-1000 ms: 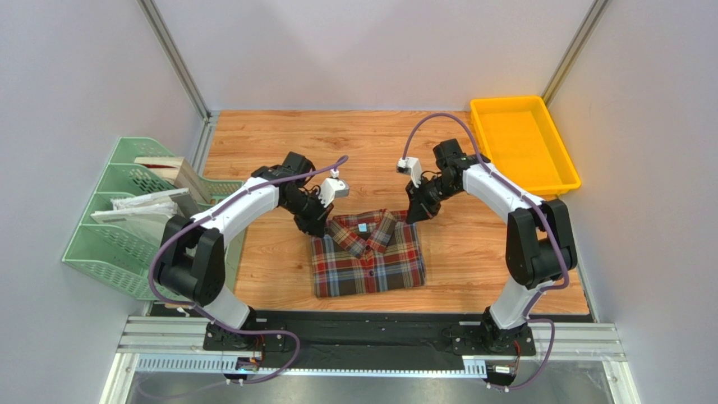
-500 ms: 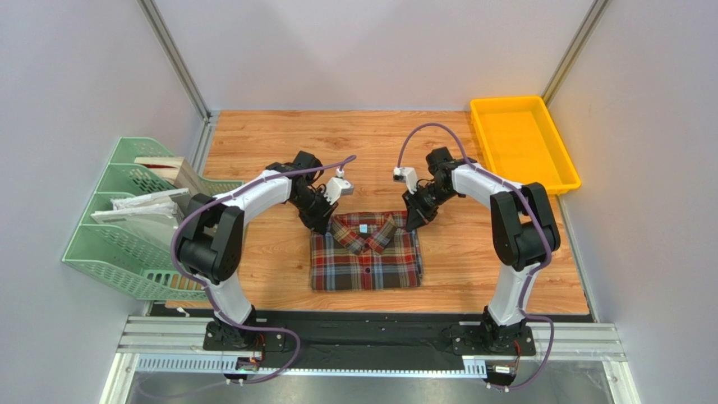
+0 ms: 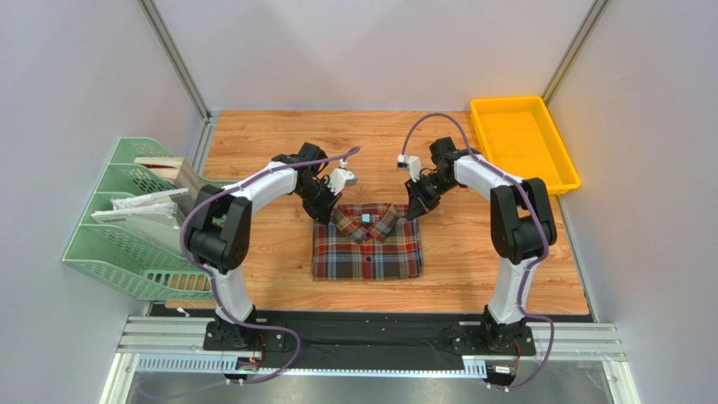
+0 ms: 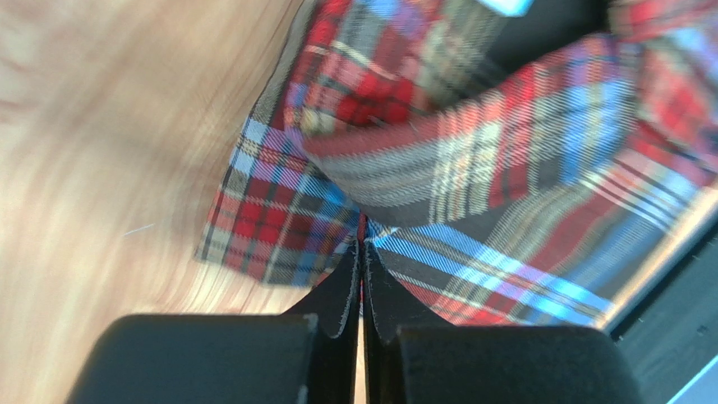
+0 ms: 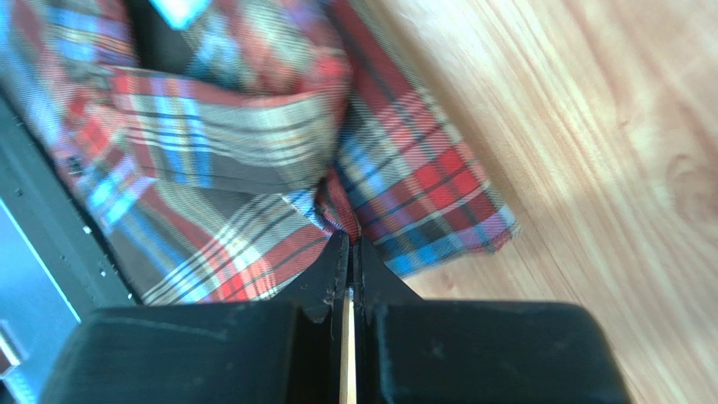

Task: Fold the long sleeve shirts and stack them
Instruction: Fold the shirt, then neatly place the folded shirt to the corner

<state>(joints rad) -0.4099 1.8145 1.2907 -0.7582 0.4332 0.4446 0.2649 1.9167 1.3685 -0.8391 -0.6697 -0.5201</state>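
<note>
The long sleeve shirt (image 3: 367, 248), in red, blue, cream and dark plaid, lies folded into a rectangle on the wooden table, collar at the far side with a light blue label (image 3: 366, 216). My left gripper (image 3: 326, 210) is shut on a pinch of cloth at the shirt's far left corner, beside the collar. In the left wrist view the left gripper (image 4: 363, 244) has its tips together with plaid shirt fabric (image 4: 472, 168) bunched between them. My right gripper (image 3: 414, 209) pinches the far right corner. The right wrist view shows that right gripper (image 5: 348, 239) shut on a red fold of shirt (image 5: 211, 151).
A yellow tray (image 3: 524, 143) stands at the table's far right. A green file rack (image 3: 126, 223) holding papers and a wooden piece is off the left edge. Grey walls close in both sides and the back.
Both grippers, still shut on the shirt's far corners, moved away from the arm bases and dragged the shirt a little farther back, squaring it up on the table.
</note>
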